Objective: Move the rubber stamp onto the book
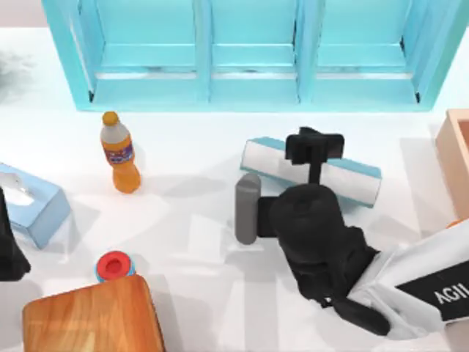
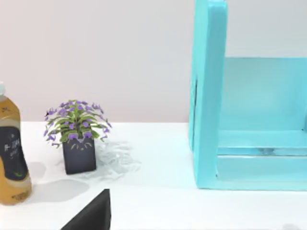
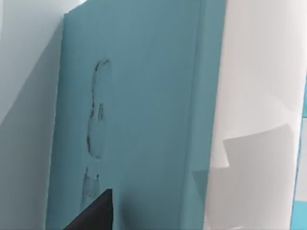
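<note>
The right arm hides the middle of the book; the wooden board at seven o'clock is cut off.

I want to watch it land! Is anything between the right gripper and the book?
Nothing visible: the right gripper is holding the book, whose teal cover looks bare. The left gripper sits parked at the table's left.

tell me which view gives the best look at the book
The right wrist view: the book spreads across it close up, teal cover beside white page edges. The top view has the book right of centre, partly hidden under the right gripper. The left wrist view faces the teal shelf and potted plant instead.
</note>
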You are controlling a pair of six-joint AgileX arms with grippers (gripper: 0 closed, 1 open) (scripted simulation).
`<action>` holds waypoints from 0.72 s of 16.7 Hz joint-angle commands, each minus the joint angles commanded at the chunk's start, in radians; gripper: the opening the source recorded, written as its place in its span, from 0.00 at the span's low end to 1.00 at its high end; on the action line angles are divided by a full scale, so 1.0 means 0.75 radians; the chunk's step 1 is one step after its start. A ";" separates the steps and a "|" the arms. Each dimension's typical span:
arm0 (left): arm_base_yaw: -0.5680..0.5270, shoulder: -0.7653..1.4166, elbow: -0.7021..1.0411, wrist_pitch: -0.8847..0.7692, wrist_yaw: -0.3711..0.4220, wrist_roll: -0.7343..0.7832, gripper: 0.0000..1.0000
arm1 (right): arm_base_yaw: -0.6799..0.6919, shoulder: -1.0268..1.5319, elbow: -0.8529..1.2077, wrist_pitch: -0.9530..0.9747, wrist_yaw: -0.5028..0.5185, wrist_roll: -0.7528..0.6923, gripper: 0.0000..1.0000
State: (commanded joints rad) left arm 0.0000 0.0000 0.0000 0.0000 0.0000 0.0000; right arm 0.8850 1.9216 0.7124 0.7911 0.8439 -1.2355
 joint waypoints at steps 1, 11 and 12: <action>0.000 0.000 0.000 0.000 0.000 0.000 1.00 | 0.000 0.000 0.000 0.000 0.000 0.000 1.00; 0.000 0.000 0.000 0.000 0.000 0.000 1.00 | 0.365 -0.166 -0.117 -0.501 0.306 0.406 1.00; 0.000 0.000 0.000 0.000 0.000 0.000 1.00 | 0.425 -0.206 -0.133 -0.591 0.352 0.493 1.00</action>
State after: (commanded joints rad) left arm 0.0000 0.0000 0.0000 0.0000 0.0000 0.0000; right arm 1.2035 1.7671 0.6124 0.3478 1.1080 -0.8657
